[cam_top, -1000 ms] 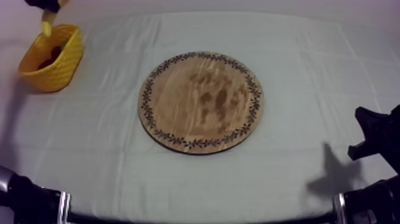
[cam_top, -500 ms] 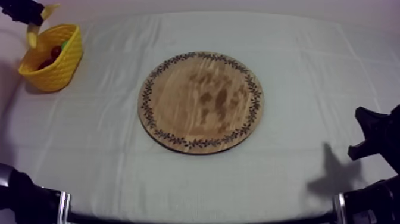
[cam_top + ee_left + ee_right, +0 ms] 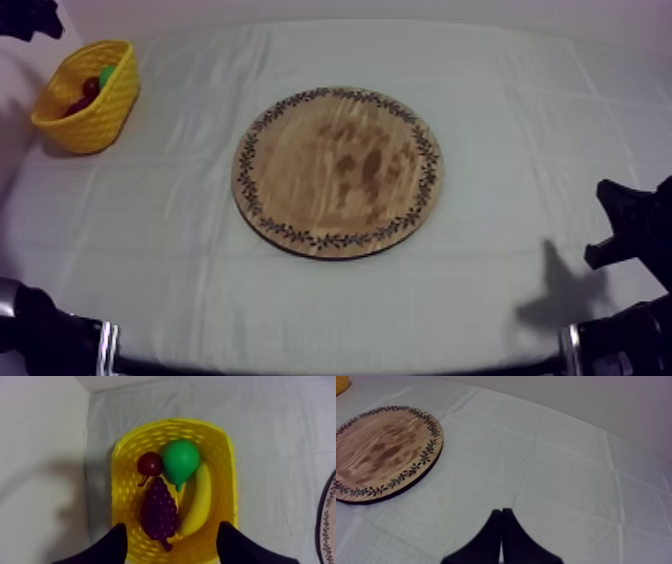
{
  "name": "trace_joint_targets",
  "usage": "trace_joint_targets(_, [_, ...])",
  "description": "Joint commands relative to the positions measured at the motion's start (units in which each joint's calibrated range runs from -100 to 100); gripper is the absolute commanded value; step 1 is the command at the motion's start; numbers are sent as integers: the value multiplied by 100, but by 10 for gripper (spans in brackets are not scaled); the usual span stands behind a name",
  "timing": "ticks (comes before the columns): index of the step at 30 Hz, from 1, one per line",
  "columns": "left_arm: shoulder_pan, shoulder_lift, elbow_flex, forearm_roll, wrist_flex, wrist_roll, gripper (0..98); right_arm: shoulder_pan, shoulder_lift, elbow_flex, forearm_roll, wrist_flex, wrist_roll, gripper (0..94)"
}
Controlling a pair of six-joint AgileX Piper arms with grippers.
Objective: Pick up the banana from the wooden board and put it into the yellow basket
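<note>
banana (image 3: 197, 503) inside the yellow basket (image 3: 226, 451) along one wall, touching the pear (image 3: 180, 458), beside the grapes (image 3: 159, 508) and small red fruit (image 3: 149, 463), left gripper (image 3: 172, 528) over the basket, fingers apart around nothing, right gripper (image 3: 501, 513) fingers together over the bench (image 3: 520, 130), near the wooden board (image 3: 337, 170)

Robot lab set-up.
Grey-white cloth-covered bench (image 3: 520, 130), bare pale wall (image 3: 596, 396), black robot arms (image 3: 628, 345) at its near corners.

Toy banana (image 3: 199, 501) inside the yellow basket (image 3: 95, 125)

The curved banana lies lengthwise along one long wall of the yellow basket, which stands upright at the bench's far left corner. The round wooden board (image 3: 337, 170), patterned at its rim, lies flat mid-bench, well apart.
</note>
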Motion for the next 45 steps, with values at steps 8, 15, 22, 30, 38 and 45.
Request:
trace_joint_targets(8, [81,-1985,936,-22,-13,279,503,-1,3,-3,0,1,1,2])
trace_joint_targets(15, [107,-3781,2260,-25,-562,435,251,-1,3,-3,0,1,1,2])
trace_joint_targets(22, [82,-5794,3869,-6,-1312,534,43,-1,3,-3,0,1,1,2])
trace_joint_targets(30, [273,-7112,5509,86,-2010,509,3,-1,3,-3,0,1,1,2])
trace_joint_targets(38, [686,-8598,7928,114,-3348,908,1,-1,3,-3,0,1,1,2])
trace_joint_targets(45, [880,-9611,9396,144,-3911,1096,0,-1,3,-3,0,1,1,2])
